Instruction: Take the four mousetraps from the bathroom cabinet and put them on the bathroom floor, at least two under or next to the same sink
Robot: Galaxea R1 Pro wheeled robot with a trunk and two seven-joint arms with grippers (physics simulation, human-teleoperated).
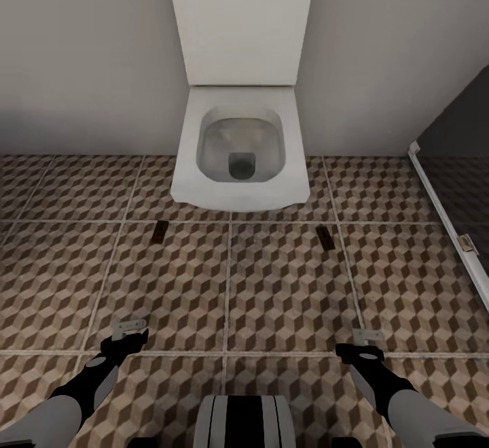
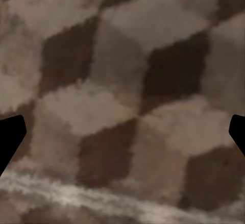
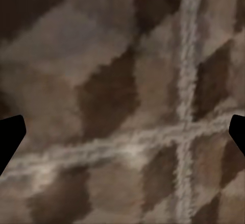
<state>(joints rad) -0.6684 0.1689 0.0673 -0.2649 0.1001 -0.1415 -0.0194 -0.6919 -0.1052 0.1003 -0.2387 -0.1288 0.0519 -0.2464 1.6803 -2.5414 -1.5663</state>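
Cube-tiled floor [image 1: 272, 285], two dark mousetraps [image 1: 160, 231]

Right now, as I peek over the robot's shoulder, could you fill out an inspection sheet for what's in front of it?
Surface: bathroom floor, cube-patterned tiles with pale grout lines.
Job's things: two mousetraps lie flat on the tiles in front of the toilet, one toward the left, one toward the right; the other two and the cabinet, nothing seen.
Clutter: nothing seen.
Grippers: left gripper and right gripper hang low over the tiles, jaws apart, nothing between them.
Cables: nothing seen.
Surroundings: white toilet against a pale wall; a white-framed dark panel at the right.
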